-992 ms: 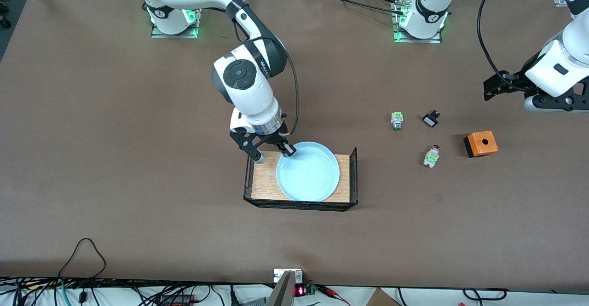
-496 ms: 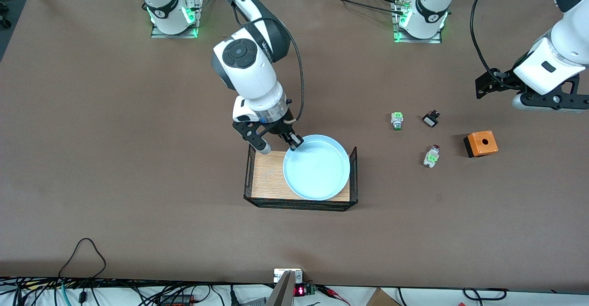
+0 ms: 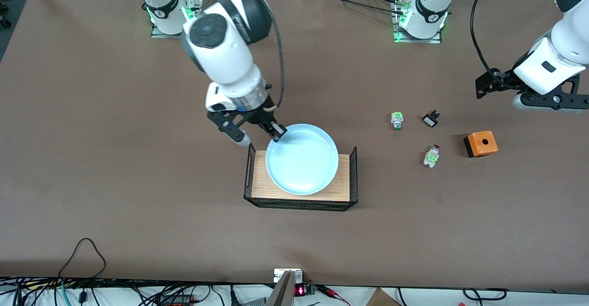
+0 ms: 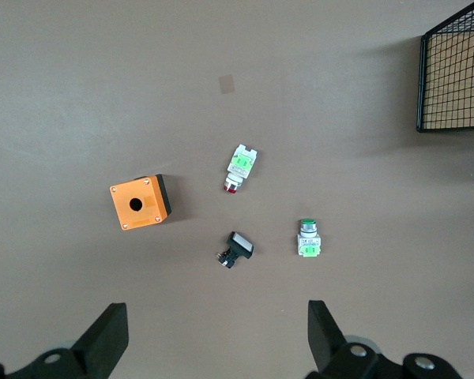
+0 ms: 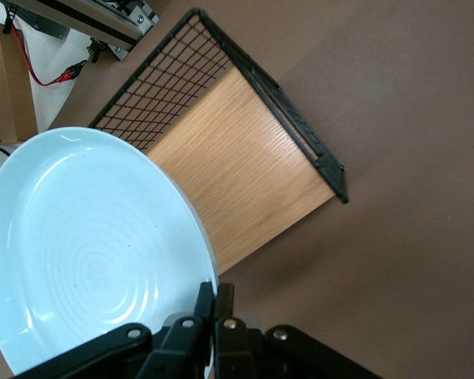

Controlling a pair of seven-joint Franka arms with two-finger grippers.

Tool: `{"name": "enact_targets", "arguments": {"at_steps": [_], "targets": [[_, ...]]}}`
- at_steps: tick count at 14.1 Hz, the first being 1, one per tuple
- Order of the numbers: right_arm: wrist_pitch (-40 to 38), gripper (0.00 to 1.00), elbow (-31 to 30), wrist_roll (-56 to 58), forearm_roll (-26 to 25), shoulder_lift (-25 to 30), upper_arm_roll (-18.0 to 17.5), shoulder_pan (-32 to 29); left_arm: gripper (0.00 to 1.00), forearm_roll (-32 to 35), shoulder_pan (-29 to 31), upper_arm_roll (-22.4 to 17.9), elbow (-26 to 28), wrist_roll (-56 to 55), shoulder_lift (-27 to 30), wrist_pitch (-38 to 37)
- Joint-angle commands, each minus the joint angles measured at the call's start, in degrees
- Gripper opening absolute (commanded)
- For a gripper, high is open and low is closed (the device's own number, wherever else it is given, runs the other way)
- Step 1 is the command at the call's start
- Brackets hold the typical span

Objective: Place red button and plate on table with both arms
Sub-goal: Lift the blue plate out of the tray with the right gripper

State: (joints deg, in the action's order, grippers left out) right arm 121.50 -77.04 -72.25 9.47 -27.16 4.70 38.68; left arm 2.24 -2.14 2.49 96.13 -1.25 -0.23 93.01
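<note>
While clamped at its rim, plate (image 3: 302, 158) hangs over tray (image 3: 259, 186).

Colours and patterns. The counter (image 3: 138, 181) is covered in plain matte brown. The plate (image 3: 303, 161) is shown in pale light blue, with faint concentric rings (image 5: 95, 272) at its centre. The tray (image 3: 299, 195) is floored in light wood grain and walled in black wire mesh. The red button (image 3: 431, 156) is marked by a white body, a bright green block and a dark red cap. The similar switch (image 3: 397, 120) is capped in green. The box (image 3: 481, 143) is coloured orange with black sides. Both arms are finished in white with dark joint bands.
</note>
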Motion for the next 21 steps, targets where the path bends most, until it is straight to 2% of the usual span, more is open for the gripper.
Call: {"name": "enact_targets", "arguments": {"at_steps": [1,7,13,21], "targets": [[-5.03,0.0,-0.3,6.22,2.57,3.51,-0.31,-3.42,1.0,0.84,0.2,-0.11,-0.95,0.28,0.14,-1.78],[-16.1,0.0,-1.44,26.33,4.95,8.96,-0.4,-13.0,1.0,0.84,0.29,-0.2,-1.04,0.37,0.14,-2.05],[-21.13,0.0,-7.32,44.45,3.8,12.66,-0.22,-21.09,1.0,0.84,0.29,-0.11,-1.04,0.37,0.14,-2.14],[-23.42,0.0,-14.61,71.16,-2.34,13.27,-0.22,-32.25,1.0,0.84,0.29,-0.2,-1.04,0.37,0.23,-2.49]]}}
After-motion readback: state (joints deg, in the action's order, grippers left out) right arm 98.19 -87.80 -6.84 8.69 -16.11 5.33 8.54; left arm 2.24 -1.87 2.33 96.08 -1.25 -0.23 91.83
